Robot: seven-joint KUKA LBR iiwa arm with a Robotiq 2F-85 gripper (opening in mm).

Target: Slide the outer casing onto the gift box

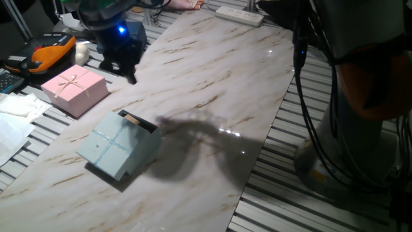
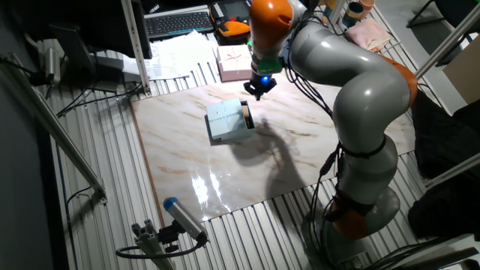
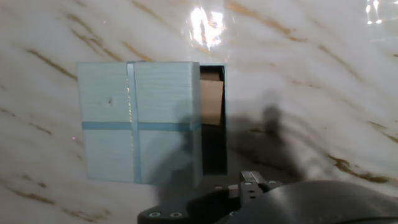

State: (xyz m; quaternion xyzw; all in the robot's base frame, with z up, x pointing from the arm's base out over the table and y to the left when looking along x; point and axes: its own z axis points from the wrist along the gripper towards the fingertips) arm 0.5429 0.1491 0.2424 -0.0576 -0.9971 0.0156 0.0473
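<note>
Pale blue square cardboard outer casing [image 3: 138,122] covers most of your tan-edged gift box [image 3: 214,118] mid-frame on the marble desk [image 3: 311,93]; end effector [image 2: 259,86] hovers above, jaws shut.

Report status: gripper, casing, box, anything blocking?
Gripper above the table, holding nothing; jaws shut. Outer casing nearly fully over gift box; one strip of box still exposed. Pink box sits apart, not in the way.
</note>
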